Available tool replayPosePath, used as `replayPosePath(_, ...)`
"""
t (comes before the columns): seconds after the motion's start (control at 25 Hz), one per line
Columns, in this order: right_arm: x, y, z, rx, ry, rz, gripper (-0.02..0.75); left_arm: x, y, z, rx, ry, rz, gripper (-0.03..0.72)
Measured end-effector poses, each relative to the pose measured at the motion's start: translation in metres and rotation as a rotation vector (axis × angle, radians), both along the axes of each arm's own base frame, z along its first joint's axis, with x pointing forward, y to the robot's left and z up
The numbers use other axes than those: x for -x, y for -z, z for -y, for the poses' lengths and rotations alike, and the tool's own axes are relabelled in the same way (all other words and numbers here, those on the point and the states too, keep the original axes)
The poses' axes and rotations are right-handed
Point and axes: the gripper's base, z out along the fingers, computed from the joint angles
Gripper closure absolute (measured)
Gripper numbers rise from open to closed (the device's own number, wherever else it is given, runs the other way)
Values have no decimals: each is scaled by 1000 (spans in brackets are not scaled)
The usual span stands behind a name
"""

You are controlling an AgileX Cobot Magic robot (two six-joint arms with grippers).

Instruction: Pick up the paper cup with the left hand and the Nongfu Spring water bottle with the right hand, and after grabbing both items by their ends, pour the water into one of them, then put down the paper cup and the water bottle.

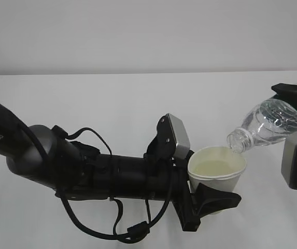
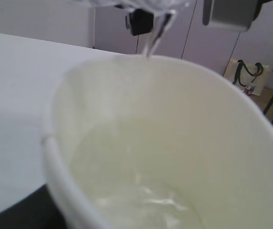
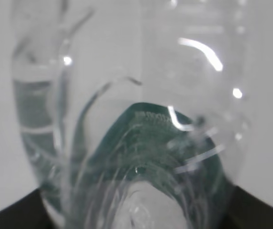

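Observation:
My left gripper (image 1: 210, 185) is shut on the white paper cup (image 1: 218, 174), holding it upright above the table. Its black near finger (image 1: 218, 199) wraps the cup's lower wall. The cup (image 2: 174, 143) holds clear water (image 2: 146, 200) at its cream bottom. My right gripper (image 1: 295, 123) is shut on the base end of the Nongfu Spring water bottle (image 1: 270, 122). The bottle is tilted neck-down to the left, its open mouth (image 1: 236, 142) at the cup's far rim. A thin stream (image 2: 150, 45) falls from it. The right wrist view shows the bottle (image 3: 136, 119) close up, with some water (image 3: 31, 109) inside.
The white table (image 1: 112, 104) lies beneath both arms. My left arm, with loose cables (image 1: 91, 228), stretches across the lower left. Beyond the table's edge, the left wrist view shows a bag (image 2: 248, 76) on the floor by grey cabinet doors.

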Motion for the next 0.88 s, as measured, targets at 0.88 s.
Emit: replayPosePath(0.88,0,0,0,-15,1,-6,311,0,1,0,-1,0,-1,249)
